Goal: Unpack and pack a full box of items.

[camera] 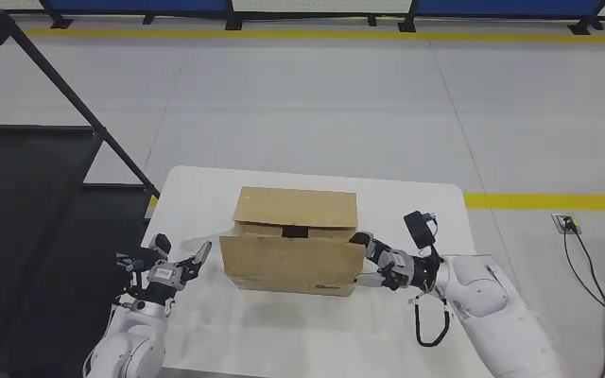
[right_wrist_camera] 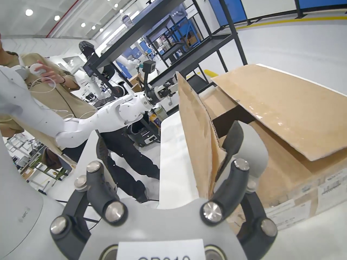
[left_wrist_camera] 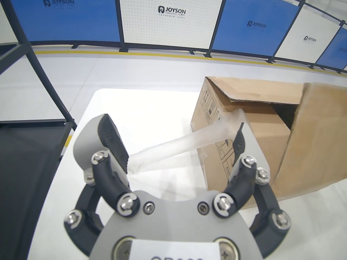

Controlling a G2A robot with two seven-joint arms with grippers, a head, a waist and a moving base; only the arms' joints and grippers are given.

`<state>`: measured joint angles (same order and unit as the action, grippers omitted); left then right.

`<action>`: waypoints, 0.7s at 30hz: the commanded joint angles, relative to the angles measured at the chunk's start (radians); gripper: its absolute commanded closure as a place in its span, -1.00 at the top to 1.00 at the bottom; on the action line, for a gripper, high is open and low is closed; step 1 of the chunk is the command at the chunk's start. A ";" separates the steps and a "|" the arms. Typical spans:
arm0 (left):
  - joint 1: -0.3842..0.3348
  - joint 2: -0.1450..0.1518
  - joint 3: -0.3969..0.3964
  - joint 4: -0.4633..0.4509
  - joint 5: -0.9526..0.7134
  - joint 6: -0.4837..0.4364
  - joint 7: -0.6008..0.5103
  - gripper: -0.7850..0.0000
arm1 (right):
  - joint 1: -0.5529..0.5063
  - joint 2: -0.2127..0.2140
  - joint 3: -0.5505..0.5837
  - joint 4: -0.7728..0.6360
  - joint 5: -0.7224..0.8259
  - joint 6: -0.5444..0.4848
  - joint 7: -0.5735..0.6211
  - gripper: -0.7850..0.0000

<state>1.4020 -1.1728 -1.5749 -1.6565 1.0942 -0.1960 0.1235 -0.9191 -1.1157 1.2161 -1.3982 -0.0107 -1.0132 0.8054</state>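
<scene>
Cardboard box sits mid-table; your left gripper is spread, clear tape strip sticking out loose from box beyond the fingers; your right gripper, fingers apart, straddles 1 end flap, probably to fold it open.

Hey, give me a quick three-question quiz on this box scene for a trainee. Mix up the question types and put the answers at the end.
1. True or false: the left tool is shut on a corner of the cardboard box.
2. What sticks out from the box near the left tool? A) a strip of clear tape B) a black cable C) a rope
3. Fill in: the right tool straddles one end ____ of the box.
Key: 1 false, it is open and apart from the box. 2 A. 3 flap.
</scene>
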 commanded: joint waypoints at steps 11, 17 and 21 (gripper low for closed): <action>0.019 0.000 0.009 -0.056 0.018 -0.046 0.002 1.00 | -0.105 0.093 -0.059 -0.230 -0.063 0.001 0.002 1.00; 0.047 0.003 0.017 -0.080 0.055 -0.118 0.030 1.00 | -0.139 0.146 -0.097 -0.313 -0.153 0.001 0.002 1.00; 0.065 0.007 0.014 -0.088 0.087 -0.174 0.035 1.00 | -0.151 0.175 -0.128 -0.345 -0.216 0.001 0.002 1.00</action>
<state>1.4629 -1.1670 -1.5591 -1.7431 1.1720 -0.3553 0.1581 -1.0690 -0.9472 1.0954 -1.7384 -0.2137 -1.0123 0.8078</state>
